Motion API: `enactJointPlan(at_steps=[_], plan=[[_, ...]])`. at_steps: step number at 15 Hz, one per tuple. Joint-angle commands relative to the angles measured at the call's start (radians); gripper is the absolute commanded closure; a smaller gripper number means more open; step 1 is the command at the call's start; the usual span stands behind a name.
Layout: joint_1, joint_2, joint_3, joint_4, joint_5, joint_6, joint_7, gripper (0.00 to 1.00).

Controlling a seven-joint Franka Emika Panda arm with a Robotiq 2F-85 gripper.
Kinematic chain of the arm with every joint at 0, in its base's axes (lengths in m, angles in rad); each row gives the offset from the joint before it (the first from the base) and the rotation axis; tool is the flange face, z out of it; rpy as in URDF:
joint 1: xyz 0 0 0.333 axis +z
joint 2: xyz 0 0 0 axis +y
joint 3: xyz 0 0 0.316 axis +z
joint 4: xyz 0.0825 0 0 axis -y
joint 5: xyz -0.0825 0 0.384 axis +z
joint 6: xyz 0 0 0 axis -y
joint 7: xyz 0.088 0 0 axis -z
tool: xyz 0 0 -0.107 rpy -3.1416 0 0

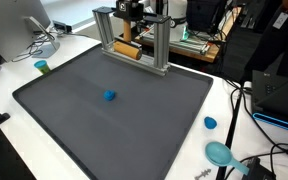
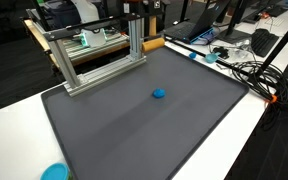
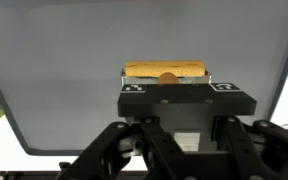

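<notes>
We are seeing the pincer (image 3: 174, 88) clamping shut on a tan wooden roller (image 3: 164, 72) at the white bench's (image 1: 4, 95) far side, by the silver aluminium frame (image 1: 163, 50). We are judging that the roller could clip a post or slip free.

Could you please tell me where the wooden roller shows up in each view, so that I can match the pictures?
Exterior view: the wooden roller lies near the top, left of centre, between the metal frame's posts.
Exterior view: the wooden roller shows at top centre, just right of the metal frame.
Wrist view: the wooden roller lies in the middle of the picture.
Shared landmark: the gray mat; the roller lies at its edge.
</notes>
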State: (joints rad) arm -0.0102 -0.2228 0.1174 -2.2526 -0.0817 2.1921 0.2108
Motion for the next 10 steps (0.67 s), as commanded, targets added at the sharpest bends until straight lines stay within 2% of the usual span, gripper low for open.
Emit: enactJointPlan(at_steps=[1, 4, 8, 10], plan=[[0.005, 0.033, -0.022, 0.01, -0.015, 0.058, -0.004, 0.78], [-0.003, 0.114, -0.04, 0.061, -0.03, 0.092, -0.03, 0.78], [-0.009, 0.251, -0.083, 0.185, -0.001, 0.064, -0.09, 0.78], [-0.004, 0.276, -0.094, 0.236, 0.044, 0.022, -0.102, 0.78]])
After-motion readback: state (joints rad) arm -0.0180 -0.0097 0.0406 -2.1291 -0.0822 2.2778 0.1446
